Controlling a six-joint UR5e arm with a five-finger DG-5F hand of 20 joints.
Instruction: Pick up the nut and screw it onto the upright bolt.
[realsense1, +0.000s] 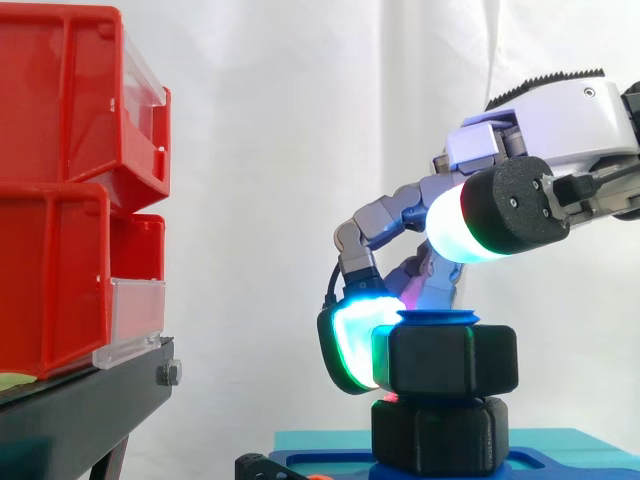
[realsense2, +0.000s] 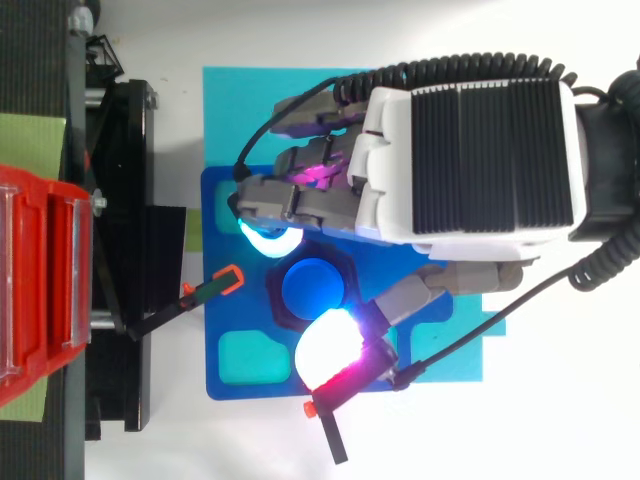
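Observation:
A black hexagonal nut (realsense1: 445, 360) sits on the upright blue bolt (realsense2: 313, 287), whose round top shows just above it (realsense1: 437, 318). Below the nut is a second black hexagonal piece (realsense1: 440, 435) on the dark blue base plate (realsense2: 225, 215). My hand (realsense1: 560, 130) reaches in from the right, above the bolt. Its fingers are curled down round the nut. One glowing cyan-green fingertip (realsense1: 350, 345) presses the nut's left side. The thumb's white pad (realsense2: 328, 345) hangs at the nut's other side, higher than it in the side view.
Stacked red bins (realsense1: 70, 190) stand on a black stand (realsense1: 90, 400) to the left. The base plate lies on a cyan mat (realsense2: 235, 110). Two small black clamps with orange tips (realsense2: 228, 279) (realsense2: 312, 408) sit by the plate's edges.

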